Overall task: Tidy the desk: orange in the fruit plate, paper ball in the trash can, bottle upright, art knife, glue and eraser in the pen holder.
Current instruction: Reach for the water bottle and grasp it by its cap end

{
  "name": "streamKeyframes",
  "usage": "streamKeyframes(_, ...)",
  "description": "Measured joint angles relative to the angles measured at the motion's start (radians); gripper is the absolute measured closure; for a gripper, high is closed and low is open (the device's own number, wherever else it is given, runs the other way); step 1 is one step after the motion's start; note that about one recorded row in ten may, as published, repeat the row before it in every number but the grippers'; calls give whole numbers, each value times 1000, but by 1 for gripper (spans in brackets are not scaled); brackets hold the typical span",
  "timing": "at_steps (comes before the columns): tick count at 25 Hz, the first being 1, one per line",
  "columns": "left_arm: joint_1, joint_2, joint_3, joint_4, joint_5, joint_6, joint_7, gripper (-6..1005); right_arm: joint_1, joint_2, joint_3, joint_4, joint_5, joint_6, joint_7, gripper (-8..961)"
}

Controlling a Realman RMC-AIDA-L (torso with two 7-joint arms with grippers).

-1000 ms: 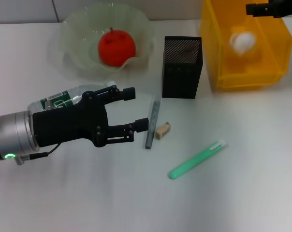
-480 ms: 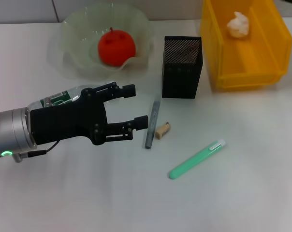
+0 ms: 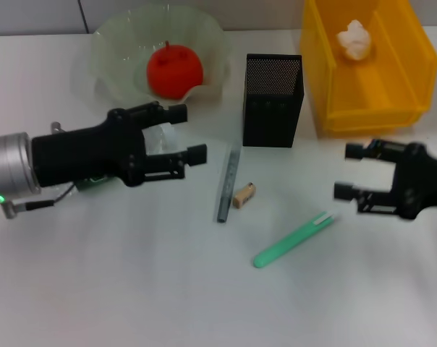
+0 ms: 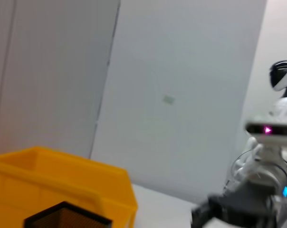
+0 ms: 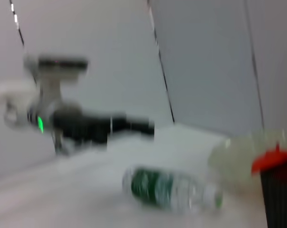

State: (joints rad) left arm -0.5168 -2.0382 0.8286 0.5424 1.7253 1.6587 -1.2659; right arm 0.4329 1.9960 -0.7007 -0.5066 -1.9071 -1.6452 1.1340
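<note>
The bottle (image 3: 159, 136) lies on its side on the desk (image 3: 132, 289), mostly hidden under my open left gripper (image 3: 188, 132), whose fingers are well above it. It also shows as the bottle (image 5: 172, 190) in the right wrist view. The orange (image 3: 174, 70) sits in the fruit plate (image 3: 110, 43). In the trash can (image 3: 363, 94) rests the paper ball (image 3: 354, 36). The pen holder (image 3: 273, 101) stands upright. In front of it lie a slim grey art knife (image 3: 228, 183), the eraser (image 3: 244, 195) and a green glue pen (image 3: 294, 238). My right gripper (image 3: 346, 171) hovers open just right of the glue pen.
The trash can (image 4: 62, 190) and the pen holder's rim (image 4: 67, 219) appear in the left wrist view, with my right arm (image 4: 248, 213) beyond. The right wrist view shows my left arm (image 5: 100, 127) behind the bottle.
The right gripper left the trash can, where the paper ball now lies, and came down near the glue pen. The left gripper barely moved, staying over the bottle.
</note>
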Motion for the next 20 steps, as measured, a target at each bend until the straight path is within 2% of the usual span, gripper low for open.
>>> streamKeyframes(1, 0, 0, 0, 0, 0, 0, 0, 156, 0, 0, 0, 0, 0, 0, 0, 177)
streamKeyframes(2, 0, 4, 0, 10, 0, -1, -14, 156, -3, 11, -1, -1, -20, 21, -13, 177)
streamKeyframes(5, -2, 25, 4, 76, 12, -32, -98, 155, -11, 26, 4, 4, -45, 51, -39, 177)
streamKeyframes(6, -2, 25, 4, 76, 12, -32, -98, 155, -11, 26, 4, 4, -45, 51, -39, 177)
streamKeyframes(10, -34, 38, 38, 237, 102, -76, -281, 155, -20, 29, 7, 4, -47, 56, -47, 177)
streamKeyframes(11, -34, 38, 38, 237, 102, -76, -281, 155, -20, 30, 7, 5, -48, 61, -47, 177)
streamKeyframes(12, -65, 35, 42, 316, 186, -87, -362, 156, -21, 30, 7, 6, -49, 67, -47, 177)
streamKeyframes(15, -65, 35, 42, 316, 186, -87, -362, 156, -21, 30, 8, 8, -54, 77, -48, 177)
streamKeyframes(16, -150, 15, 44, 476, 414, -97, -535, 156, -21, 30, 7, 8, -56, 78, -48, 177)
streamKeyframes(17, -199, 4, 47, 519, 531, -98, -599, 156, -21, 30, 7, 9, -57, 78, -48, 177)
streamKeyframes(18, -199, 4, 47, 519, 531, -98, -599, 156, -21, 30, 8, 9, -58, 78, -48, 177)
streamKeyframes(20, -289, -18, 54, 545, 740, -101, -681, 156, -21, 30, 7, 10, -58, 79, -48, 177)
